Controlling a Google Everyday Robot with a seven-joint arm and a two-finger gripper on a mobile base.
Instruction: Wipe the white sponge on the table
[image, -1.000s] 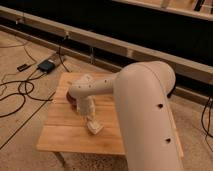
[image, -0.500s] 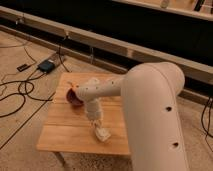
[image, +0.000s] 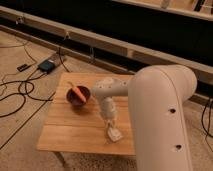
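**A:** While the arm (image: 160, 115) fills the right of the view, which containers show?

**B:** Only 1: a dark reddish bowl (image: 74, 103) on the far left part of the table (image: 70, 135). 1 orange piece (image: 77, 92) lies in it, slanting, with a thin end poking over the far rim. I cannot tell what the piece is.

**A:** And the gripper?

**B:** The gripper (image: 111, 128) points down at a slant over the near middle of the table, right of the bowl and apart from it. Its fingers are drawn together, clamped on the white sponge (image: 115, 135).

**A:** Where does the sponge sit?

**B:** It is at the gripper's tip, down on the wooden top near the table's near edge. A pale corner sticks out to the right of the fingers, and the upper part of the sponge is covered by them.

**A:** What is hidden or cut off?

**B:** The arm's big white shell covers the table's right edge and its near right corner. Of the legs, just 1 shows, at the near left, cut by the frame's bottom. On the floor to the far left lie a black box (image: 46, 66) and dark cables (image: 20, 92), and the cables run out of view on the left.
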